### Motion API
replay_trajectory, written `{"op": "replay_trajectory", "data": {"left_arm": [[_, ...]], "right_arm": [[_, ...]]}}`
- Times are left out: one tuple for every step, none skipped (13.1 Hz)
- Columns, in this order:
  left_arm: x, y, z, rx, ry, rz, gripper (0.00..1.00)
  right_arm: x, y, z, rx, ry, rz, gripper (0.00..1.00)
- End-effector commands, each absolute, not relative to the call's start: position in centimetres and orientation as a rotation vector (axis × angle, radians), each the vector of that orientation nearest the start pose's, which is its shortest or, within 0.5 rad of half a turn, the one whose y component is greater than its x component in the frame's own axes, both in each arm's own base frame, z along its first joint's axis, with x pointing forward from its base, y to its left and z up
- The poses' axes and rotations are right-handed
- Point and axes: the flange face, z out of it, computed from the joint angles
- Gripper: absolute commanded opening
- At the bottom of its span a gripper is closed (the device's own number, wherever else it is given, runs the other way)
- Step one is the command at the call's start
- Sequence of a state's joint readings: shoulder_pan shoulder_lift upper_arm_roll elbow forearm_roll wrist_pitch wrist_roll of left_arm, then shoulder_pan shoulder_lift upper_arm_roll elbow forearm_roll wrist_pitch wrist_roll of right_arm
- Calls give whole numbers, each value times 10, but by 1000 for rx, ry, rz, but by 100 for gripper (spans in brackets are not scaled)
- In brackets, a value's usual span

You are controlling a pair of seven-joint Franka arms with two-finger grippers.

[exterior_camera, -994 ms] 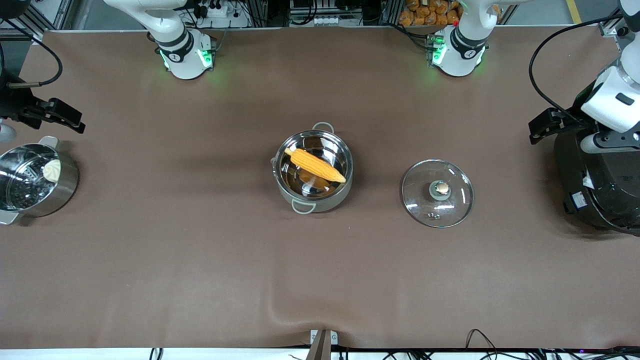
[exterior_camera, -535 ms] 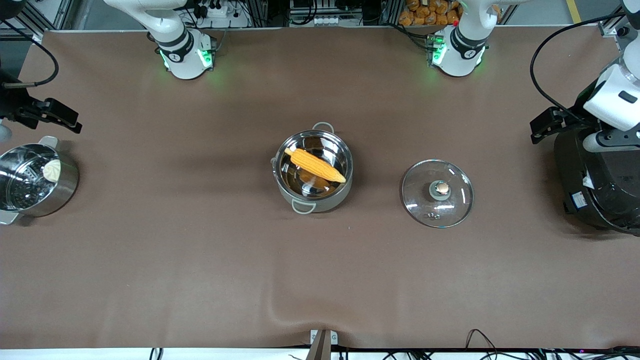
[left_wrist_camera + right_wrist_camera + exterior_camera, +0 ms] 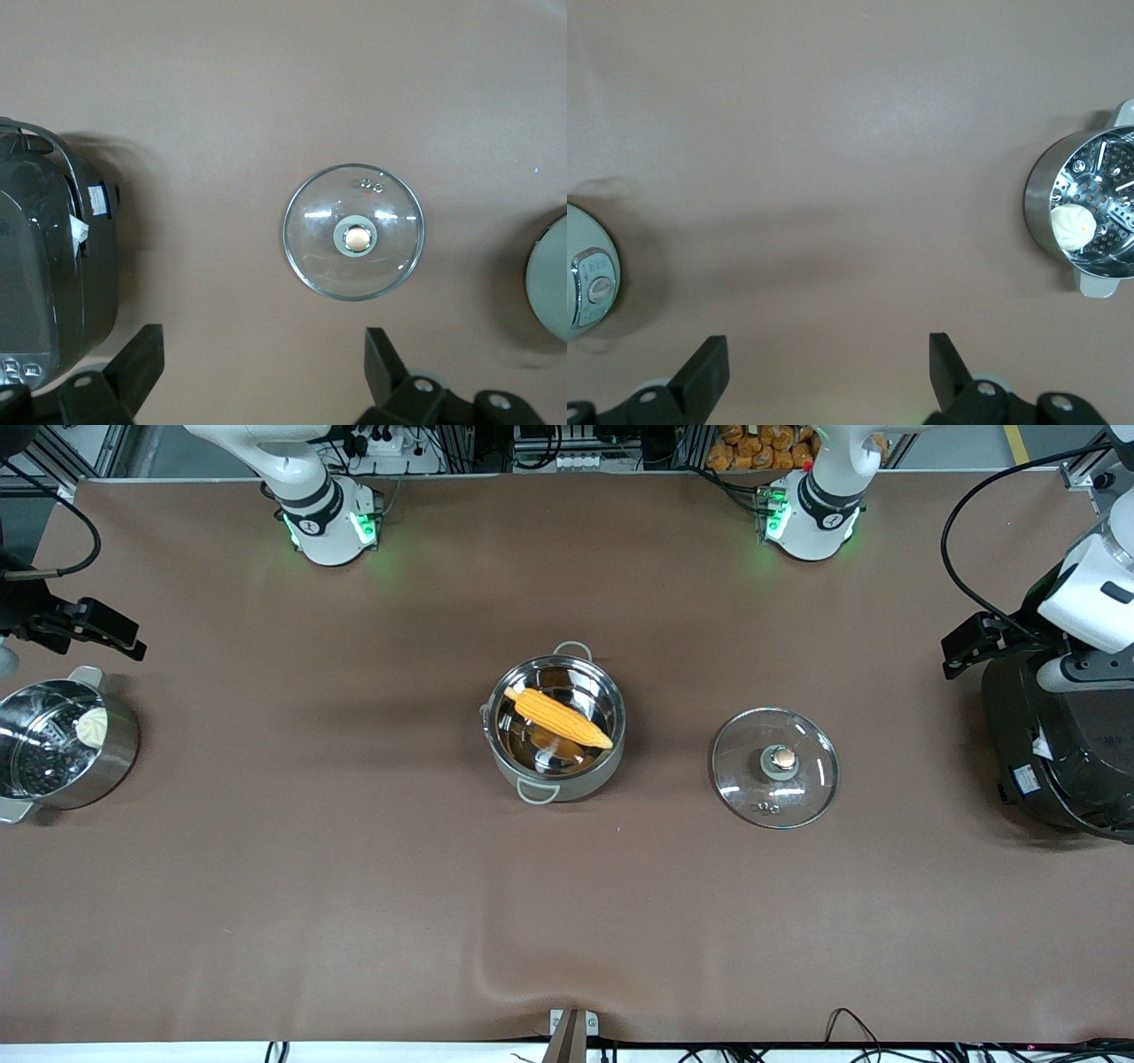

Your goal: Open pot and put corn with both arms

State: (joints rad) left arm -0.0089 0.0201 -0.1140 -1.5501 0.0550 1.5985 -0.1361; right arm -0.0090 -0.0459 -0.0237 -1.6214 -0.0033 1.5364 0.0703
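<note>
The corn (image 3: 562, 718) lies in the pot (image 3: 532, 775), the lid (image 3: 775, 767) beside it toward the left arm's end.

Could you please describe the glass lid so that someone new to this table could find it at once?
Start at the open steel pot in the middle of the table, with the corn in it. Beside it, toward the left arm's end and before the black cooker, the lid lies flat. It alone is a clear disc with a copper-coloured knob.

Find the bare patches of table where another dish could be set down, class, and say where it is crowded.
Bare cloth lies between the pot and the steamer pot, and everywhere nearer the camera than both. The strip between the pot and the glass lid is narrower. It is crowded by the black cooker.
</note>
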Motion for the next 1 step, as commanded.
{"op": "replay_trajectory", "data": {"left_arm": [[552, -56, 633, -3120, 14, -23, 100]], "right_arm": [[526, -20, 625, -3116, 148, 60, 100]]}}
